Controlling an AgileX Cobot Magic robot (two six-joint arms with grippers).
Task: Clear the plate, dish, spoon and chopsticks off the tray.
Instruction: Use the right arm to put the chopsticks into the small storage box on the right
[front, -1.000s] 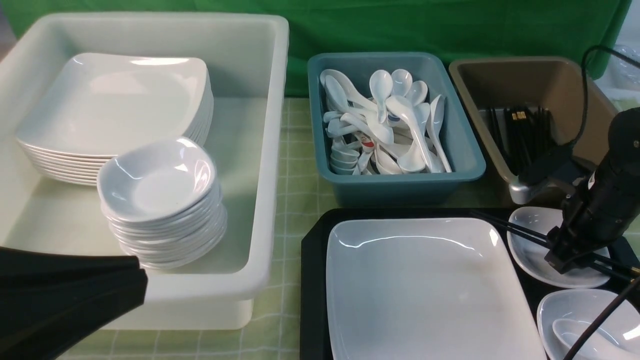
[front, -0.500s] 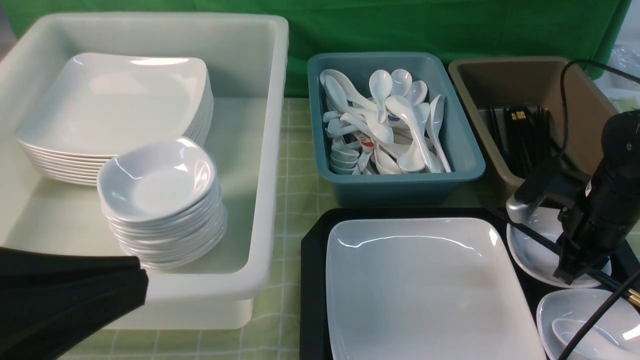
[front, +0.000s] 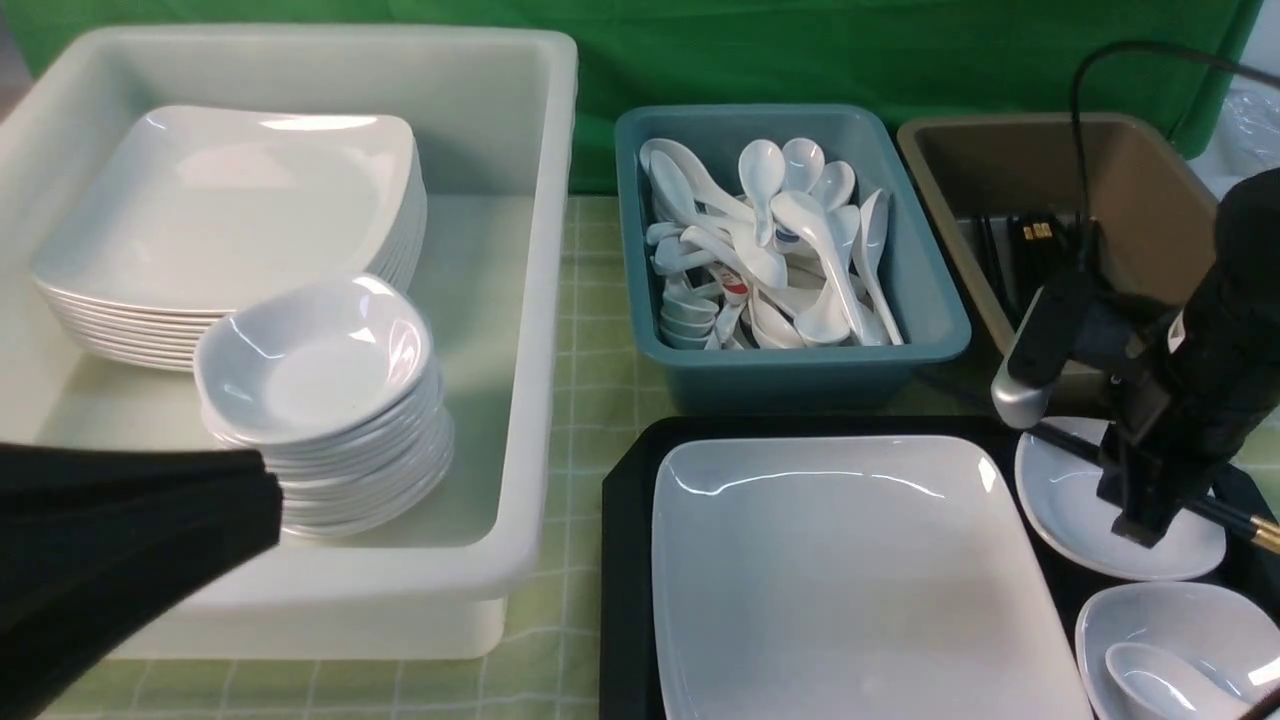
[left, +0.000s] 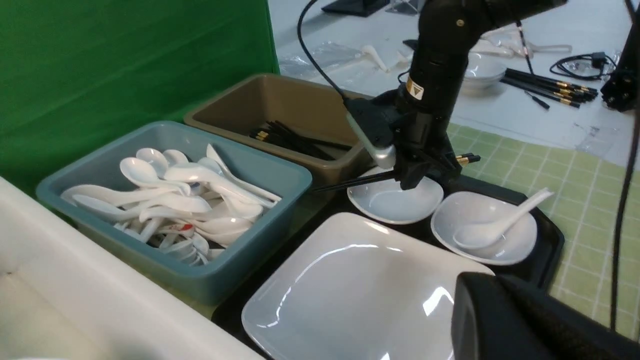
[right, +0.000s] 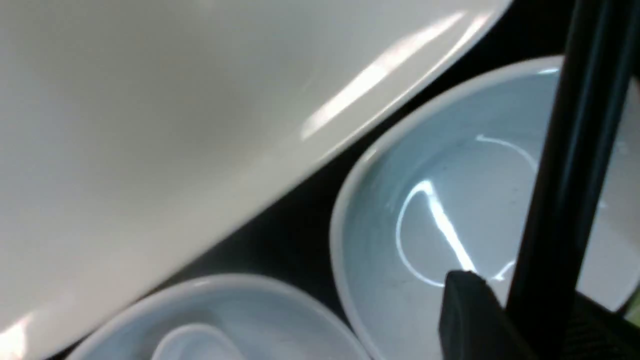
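"Which step is it on?"

"The chopsticks (left: 350, 182). The right jaws are clamped on them about midway. The pair hangs roughly level over the small dish (front: 1070, 510) at the far right corner of the tray (front: 625, 560), and it looks clear of the dish."

"And the other arm?"

"The left jaws are pressed together, with nothing in them that I can see. They're well off the tray's left side."

"What's left on the tray?"

"Everything else. The plate (front: 850, 580) fills its middle, and the spoon (front: 1160, 685) lies in a second dish (front: 1150, 610) at the near right corner."

"So what comes next?"

"My guess is a short carry to the brown tub (front: 1050, 160) just beyond the tray's far right corner, where more chopsticks already lie. The pair would need to rise above the tub's near wall and turn to lie along the tub before being let go. The long ends stick out both ways, so one could catch the rim. Thin, smooth sticks may also swivel in the grip."
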